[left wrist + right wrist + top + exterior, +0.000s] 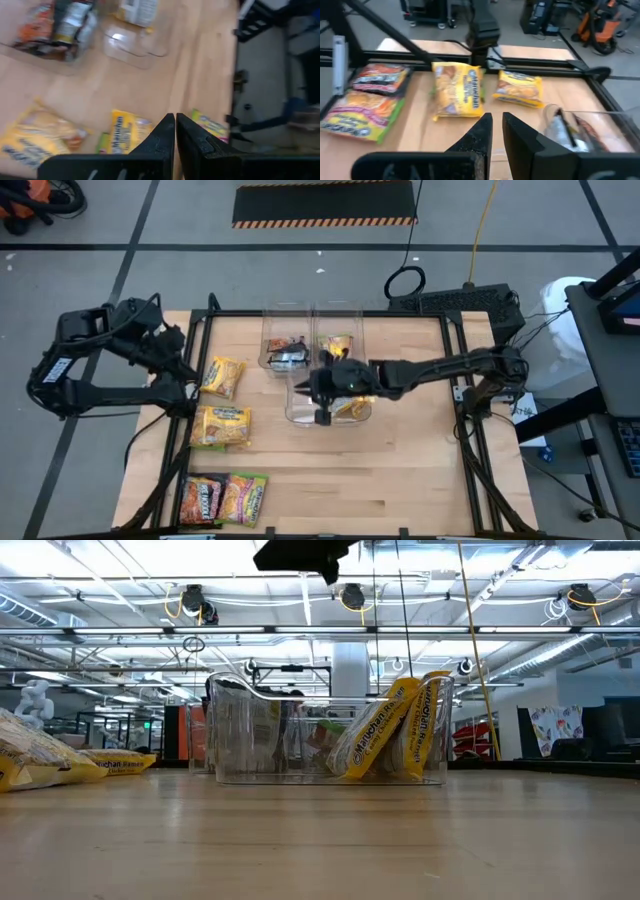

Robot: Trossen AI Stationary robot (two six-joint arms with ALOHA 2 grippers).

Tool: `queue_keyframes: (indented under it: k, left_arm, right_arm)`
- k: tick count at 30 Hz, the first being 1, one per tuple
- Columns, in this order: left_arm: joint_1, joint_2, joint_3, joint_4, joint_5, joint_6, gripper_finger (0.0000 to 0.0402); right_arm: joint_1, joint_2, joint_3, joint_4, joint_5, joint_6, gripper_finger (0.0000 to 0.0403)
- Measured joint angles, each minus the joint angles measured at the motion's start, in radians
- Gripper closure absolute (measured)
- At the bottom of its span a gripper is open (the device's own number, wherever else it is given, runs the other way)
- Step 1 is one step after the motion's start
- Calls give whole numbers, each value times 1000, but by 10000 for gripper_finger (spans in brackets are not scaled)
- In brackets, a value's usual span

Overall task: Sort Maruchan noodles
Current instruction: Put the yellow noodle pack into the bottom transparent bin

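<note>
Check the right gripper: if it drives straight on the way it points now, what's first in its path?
Probably the yellow packet lying on the table dead ahead of the right gripper, which hangs over the near bin. Depth is uncertain.

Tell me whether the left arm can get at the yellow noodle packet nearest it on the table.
Probably yes. The yellow packet lies flat on open wood right beside the left gripper, with nothing on top of it. The fingers look shut, so they would need to open first.

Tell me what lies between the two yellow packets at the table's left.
Only bare wood, in the high view, between the upper yellow packet and the lower yellow packet.
</note>
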Motion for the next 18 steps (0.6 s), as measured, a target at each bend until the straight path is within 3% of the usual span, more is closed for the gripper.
queue_keyframes:
  k: [5, 12, 18]
  left_arm:
    - [0, 4, 0, 0, 114, -45, 380]
    - [-1, 9, -37, 0, 161, -119, 380]
    - [-30, 10, -132, 1, 220, -236, 380]
  right_arm:
    - [41, -9, 0, 5, 6, 0, 362]
    - [64, -23, -1, 8, 12, -29, 362]
    - [67, -86, -1, -33, 93, -50, 362]
